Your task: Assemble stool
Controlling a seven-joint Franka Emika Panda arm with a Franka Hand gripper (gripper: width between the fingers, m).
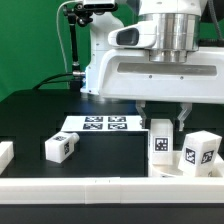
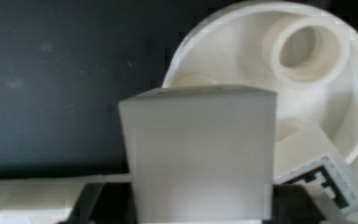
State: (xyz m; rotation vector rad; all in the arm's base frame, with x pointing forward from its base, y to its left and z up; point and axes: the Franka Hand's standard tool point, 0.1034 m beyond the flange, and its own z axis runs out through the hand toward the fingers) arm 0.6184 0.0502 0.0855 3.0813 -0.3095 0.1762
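My gripper is shut on an upright white stool leg with a black-and-white tag, at the exterior view's right near the front. The wrist view shows that blocky leg between my dark fingers. Just past it lies the round seat, with a round hole in its face. A second tagged leg stands right beside the held one. A third leg lies on the black table at the exterior view's left. Whether the held leg touches the seat is hidden.
The marker board lies flat behind the legs, in front of the arm's white base. A long white rail runs along the front edge. Another white piece sits at the exterior view's far left.
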